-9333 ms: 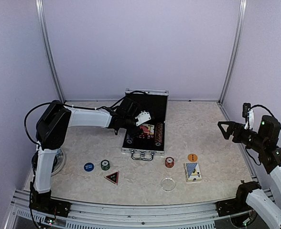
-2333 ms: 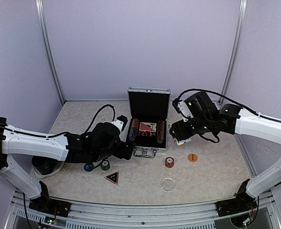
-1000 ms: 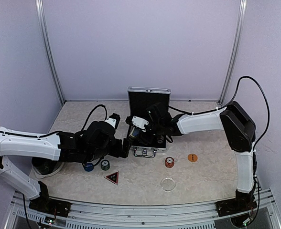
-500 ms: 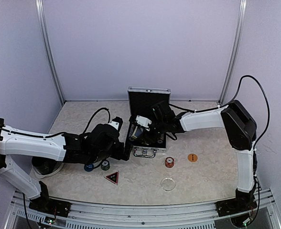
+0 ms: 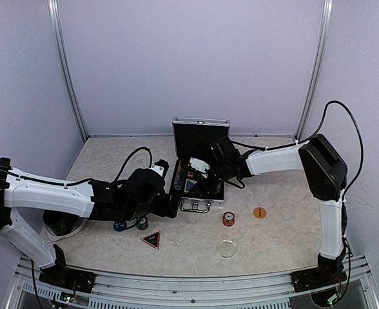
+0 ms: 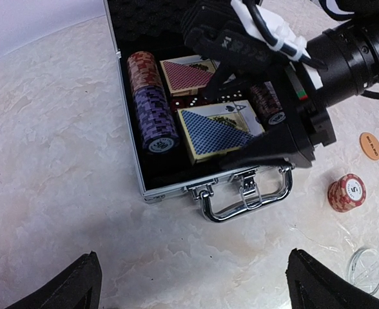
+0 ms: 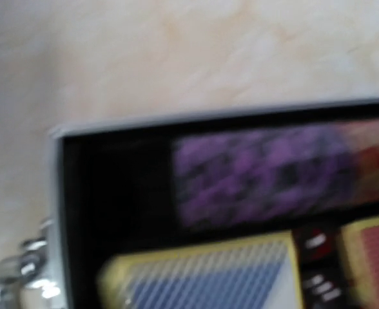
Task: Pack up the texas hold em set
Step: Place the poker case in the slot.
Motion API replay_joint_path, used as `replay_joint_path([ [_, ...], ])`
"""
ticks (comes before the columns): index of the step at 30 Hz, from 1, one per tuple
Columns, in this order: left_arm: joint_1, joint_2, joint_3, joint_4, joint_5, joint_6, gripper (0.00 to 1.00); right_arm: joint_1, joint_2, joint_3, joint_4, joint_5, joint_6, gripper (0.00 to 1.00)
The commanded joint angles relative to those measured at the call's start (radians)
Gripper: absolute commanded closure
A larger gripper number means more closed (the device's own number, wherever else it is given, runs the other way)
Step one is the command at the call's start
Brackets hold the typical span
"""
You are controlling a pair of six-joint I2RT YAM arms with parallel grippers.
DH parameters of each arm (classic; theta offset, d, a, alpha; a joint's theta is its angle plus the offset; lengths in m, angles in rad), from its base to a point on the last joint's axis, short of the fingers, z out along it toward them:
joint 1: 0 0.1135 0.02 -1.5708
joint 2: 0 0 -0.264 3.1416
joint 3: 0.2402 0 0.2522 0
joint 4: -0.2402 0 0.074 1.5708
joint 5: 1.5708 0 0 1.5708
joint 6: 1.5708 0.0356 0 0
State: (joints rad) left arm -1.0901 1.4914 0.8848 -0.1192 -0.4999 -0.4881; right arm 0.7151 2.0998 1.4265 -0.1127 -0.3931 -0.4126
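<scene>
The left arm [image 5: 48, 193] lies stretched low, its left gripper [image 6: 191, 257] spread fully wide. Just ahead of it the right gripper [image 6: 218, 129] tilts downward, jaws parted, right arm [image 5: 276, 158] extended.

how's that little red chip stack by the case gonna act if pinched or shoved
The red chip stack looks like separate discs piled flat, so a sideways push would probably shear it apart. Its smooth round edge may slip in a pinch. Short and wide, it seems unlikely to tip whole.

Case [image 6: 176, 187] holds both decks: one deck [image 6: 205, 138] below right gripper [image 6: 218, 129] jaws, other deck [image 6: 186, 74] behind, chip row [image 6: 149, 100] left of jaws.
</scene>
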Motion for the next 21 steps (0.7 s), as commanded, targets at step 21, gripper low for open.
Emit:
replay_joint_path([
  [21, 0.085, 0.248, 0.305, 0.057, 0.129, 0.154, 0.01, 0.029, -0.796, -0.556, 0.157, 0.398, 0.497, 0.03],
])
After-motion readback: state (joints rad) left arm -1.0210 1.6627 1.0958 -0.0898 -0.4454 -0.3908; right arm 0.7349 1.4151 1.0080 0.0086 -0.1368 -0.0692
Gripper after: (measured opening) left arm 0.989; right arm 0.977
